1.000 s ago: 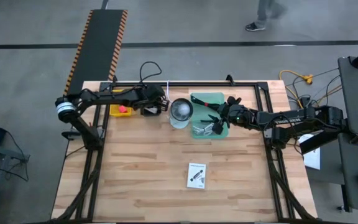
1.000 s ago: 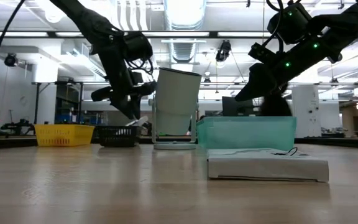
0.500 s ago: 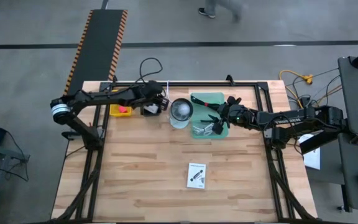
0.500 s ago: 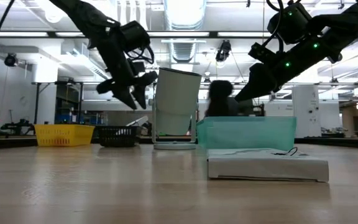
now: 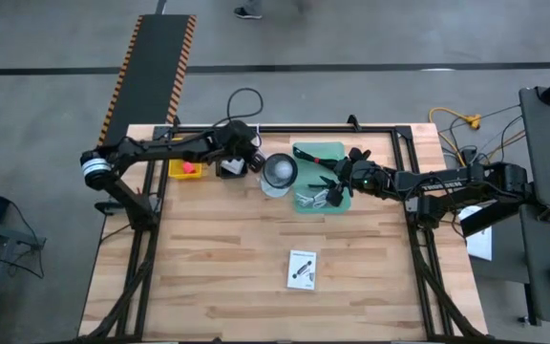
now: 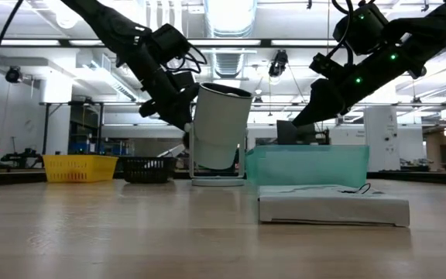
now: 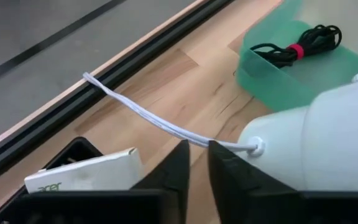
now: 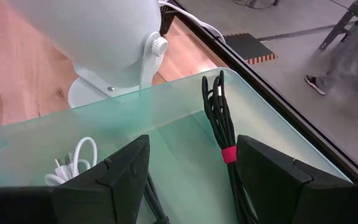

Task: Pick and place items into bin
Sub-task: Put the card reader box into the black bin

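Two fingers of the left gripper (image 7: 197, 149) stand nearly together, with only a slit between them and nothing in it. They point past the white cable (image 7: 160, 121) that plugs into the white cylindrical appliance (image 5: 278, 172). Just beside them sits the black basket (image 5: 229, 167) holding a white Acer-printed box (image 7: 82, 174). Beyond that is a yellow basket (image 5: 181, 169) with something red in it.

My right gripper (image 8: 191, 146) is partly open and empty, hovering over the teal bin (image 5: 321, 153). A black cable bundle (image 8: 219, 118) tied with a red band lies inside, along with a coiled white lead (image 8: 76, 158).

One white packet (image 5: 302, 268) lies flat on the bare wood towards the front of the table, well apart from both arms. I judge it light and fairly stiff, with sides to pinch from above. I'd come in low and take a long edge. The cable bundle is soft, so the red band is the place to hold it.
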Motion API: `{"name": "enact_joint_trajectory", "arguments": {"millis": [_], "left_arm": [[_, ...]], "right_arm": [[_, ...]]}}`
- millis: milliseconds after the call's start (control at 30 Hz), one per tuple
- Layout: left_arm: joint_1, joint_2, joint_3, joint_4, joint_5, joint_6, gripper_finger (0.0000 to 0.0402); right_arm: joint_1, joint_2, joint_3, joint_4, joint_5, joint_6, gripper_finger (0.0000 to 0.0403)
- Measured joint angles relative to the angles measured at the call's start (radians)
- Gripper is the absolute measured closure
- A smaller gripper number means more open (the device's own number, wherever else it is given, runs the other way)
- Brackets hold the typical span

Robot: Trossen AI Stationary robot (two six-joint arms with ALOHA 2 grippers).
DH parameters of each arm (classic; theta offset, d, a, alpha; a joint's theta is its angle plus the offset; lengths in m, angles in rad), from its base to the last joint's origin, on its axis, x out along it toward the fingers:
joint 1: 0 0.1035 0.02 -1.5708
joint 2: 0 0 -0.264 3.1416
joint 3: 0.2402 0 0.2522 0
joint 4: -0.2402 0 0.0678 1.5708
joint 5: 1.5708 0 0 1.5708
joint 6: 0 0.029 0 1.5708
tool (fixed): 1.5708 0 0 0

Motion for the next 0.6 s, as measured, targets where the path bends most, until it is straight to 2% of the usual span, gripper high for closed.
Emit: {"name": "enact_joint_trajectory", "arguments": {"millis": [133,600], "left_arm": [[0.013,0.000,0.000,0.010,0.000,-0.001,0.0397],[0.054,0.068,-0.002,0.002,0.002,-0.003,0.0401]], "right_arm": [[0.000,0.000,0.000,0.000,0.000,0.000,0.0177],[0.000,0.000,0.000,0.001,0.000,0.000,0.0177]]}}
